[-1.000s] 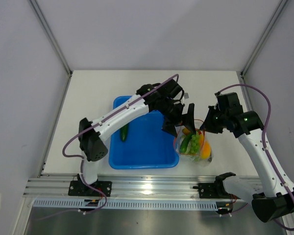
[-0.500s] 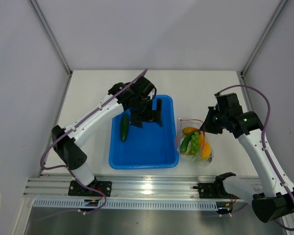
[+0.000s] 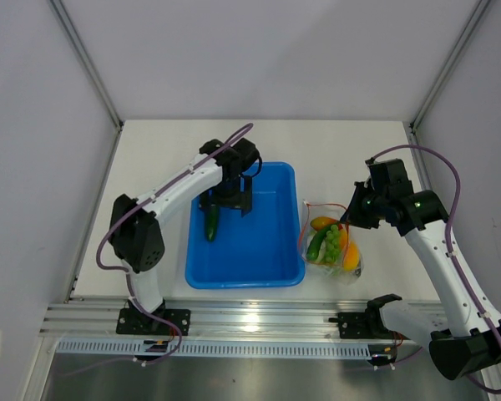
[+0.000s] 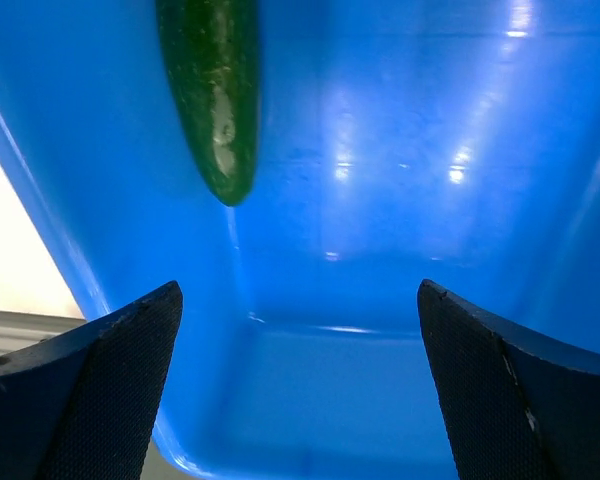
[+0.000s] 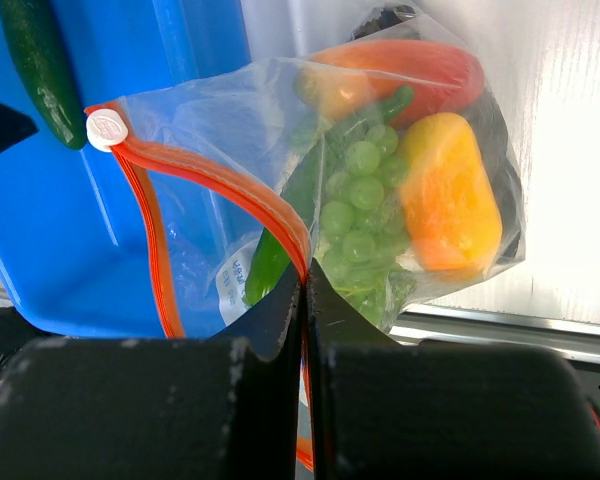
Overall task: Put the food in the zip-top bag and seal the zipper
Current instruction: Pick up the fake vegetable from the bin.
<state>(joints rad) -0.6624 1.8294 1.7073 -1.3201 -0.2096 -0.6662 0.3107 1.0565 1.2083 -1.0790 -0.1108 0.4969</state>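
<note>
The clear zip-top bag [image 3: 332,247] lies right of the blue tray [image 3: 267,267], its mouth held open. Inside it are a red-orange fruit [image 5: 410,68], an orange-yellow fruit [image 5: 448,195], a green grape-like bunch [image 5: 358,200] and a green pepper [image 5: 272,262]. My right gripper [image 5: 305,282] is shut on the orange-red zipper [image 5: 230,190] at the bag's mouth edge; it also shows in the top view [image 3: 351,219]. A dark green cucumber [image 4: 215,95] lies in the tray's left part [image 3: 211,222]. My left gripper [image 4: 300,300] is open and empty over the tray, the cucumber just ahead of it.
The blue tray's walls [image 4: 50,230] surround my left gripper. A white slider tab [image 5: 106,128] sits at the zipper's far end. The aluminium rail [image 3: 250,322] runs along the table's near edge. Frame posts stand at the back corners.
My left arm swung left from the bag's mouth to the tray and now hangs by the cucumber. The right arm and the bag have not moved.
</note>
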